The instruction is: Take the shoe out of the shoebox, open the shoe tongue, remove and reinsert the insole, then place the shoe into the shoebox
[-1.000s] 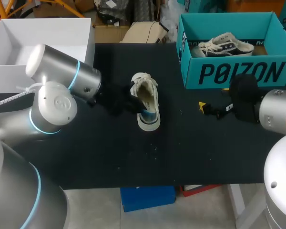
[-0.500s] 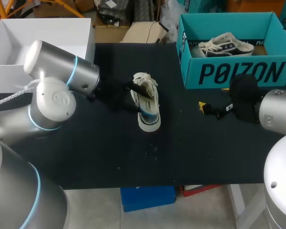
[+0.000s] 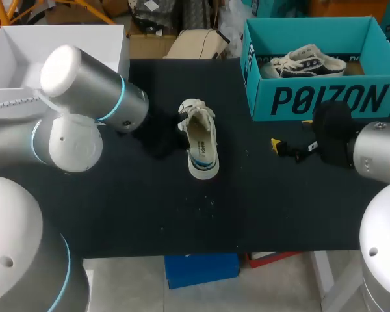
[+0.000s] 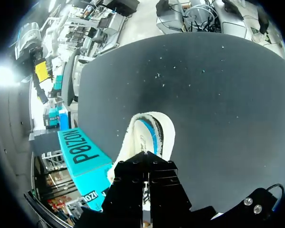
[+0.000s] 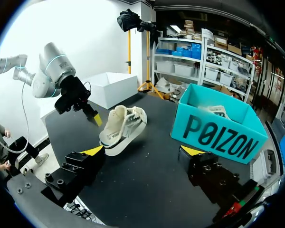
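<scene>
The shoe (image 3: 202, 144) lies on the black table (image 3: 136, 208), outside the teal shoebox (image 3: 325, 99). The shoebox stands well apart at the far right, and a second shoe (image 3: 307, 61) is partly hidden behind its wall. My left gripper (image 4: 148, 160) hovers with the shoe just ahead of it, fingers pressed together. Its own camera hides the yellow tips, and overhead it blends into the dark tabletop. My right gripper (image 5: 142, 151) hovers high near the shoebox, fingers spread wide.
</scene>
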Action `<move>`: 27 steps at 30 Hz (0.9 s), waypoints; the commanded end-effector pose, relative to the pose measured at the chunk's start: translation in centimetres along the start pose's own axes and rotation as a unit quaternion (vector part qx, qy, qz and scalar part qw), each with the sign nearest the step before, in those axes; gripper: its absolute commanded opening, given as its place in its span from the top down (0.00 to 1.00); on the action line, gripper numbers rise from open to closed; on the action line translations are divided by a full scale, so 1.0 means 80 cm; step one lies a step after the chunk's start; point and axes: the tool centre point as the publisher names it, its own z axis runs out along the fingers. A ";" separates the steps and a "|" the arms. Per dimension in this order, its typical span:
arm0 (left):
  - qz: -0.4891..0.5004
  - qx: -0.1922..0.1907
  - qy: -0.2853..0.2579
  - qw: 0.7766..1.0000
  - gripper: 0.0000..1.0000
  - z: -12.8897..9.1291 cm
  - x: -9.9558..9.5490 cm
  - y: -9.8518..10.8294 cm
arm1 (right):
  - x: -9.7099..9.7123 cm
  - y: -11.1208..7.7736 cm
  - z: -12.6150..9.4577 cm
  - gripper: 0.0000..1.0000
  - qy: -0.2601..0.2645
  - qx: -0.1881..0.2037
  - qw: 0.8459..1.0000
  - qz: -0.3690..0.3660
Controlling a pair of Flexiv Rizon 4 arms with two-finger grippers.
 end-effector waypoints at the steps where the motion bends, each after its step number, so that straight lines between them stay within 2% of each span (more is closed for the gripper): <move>1: 0.000 -0.025 0.096 0.995 1.00 0.017 -0.008 0.003 | 0.001 0.000 0.001 0.00 0.000 0.001 1.000 0.001; 27: -0.015 0.023 0.127 0.991 1.00 0.077 0.006 0.001 | 0.001 0.000 0.001 0.00 0.000 0.001 1.000 0.001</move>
